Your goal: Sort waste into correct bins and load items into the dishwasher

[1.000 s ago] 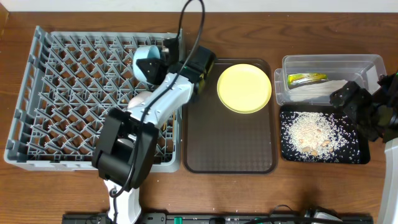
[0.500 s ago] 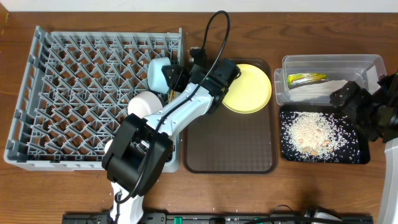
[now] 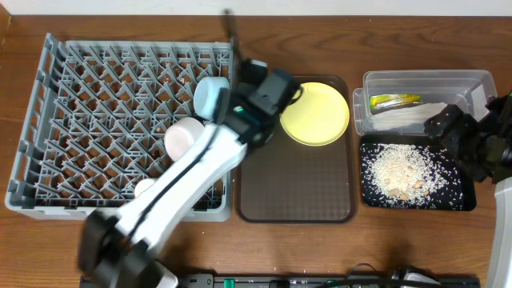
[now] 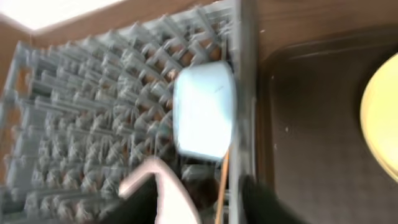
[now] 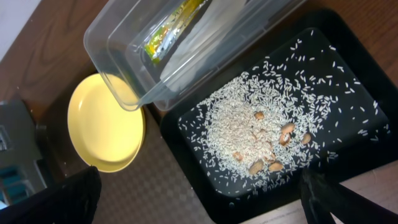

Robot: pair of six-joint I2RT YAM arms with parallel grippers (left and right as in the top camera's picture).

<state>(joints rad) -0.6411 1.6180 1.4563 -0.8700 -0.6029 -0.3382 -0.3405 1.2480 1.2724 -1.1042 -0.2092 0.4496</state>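
The light-blue bowl (image 3: 209, 95) (image 4: 204, 112) lies on its side in the grey dishwasher rack (image 3: 48, 120) near its right wall. Beside it in the rack sits the white bowl (image 3: 183, 136) (image 4: 169, 194), with a thin wooden chopstick (image 4: 222, 182) next to it. My left gripper (image 3: 246, 80) (image 4: 199, 211) hovers by the rack's right wall, blurred, open and holding nothing. The yellow plate (image 3: 314, 113) (image 5: 106, 127) rests on the brown tray (image 3: 296, 184). The wrapper (image 3: 394, 102) and tissue (image 3: 416, 118) lie in the clear tub (image 3: 480, 80). Rice scraps (image 3: 404, 170) cover the black tray (image 3: 460, 200). My right gripper (image 5: 199, 205) hangs wide open above that tray's far edge.
The rack's right wall (image 4: 244, 93) stands between the bowls and the brown tray (image 4: 311, 124). The left arm (image 3: 184, 176) stretches diagonally over the rack's near right corner. The right arm (image 3: 480, 148) sits over the black tray's right end.
My left gripper has opened and let go of the light-blue bowl, which now lies in the rack. The left arm is swinging, blurred. The right arm has not moved.
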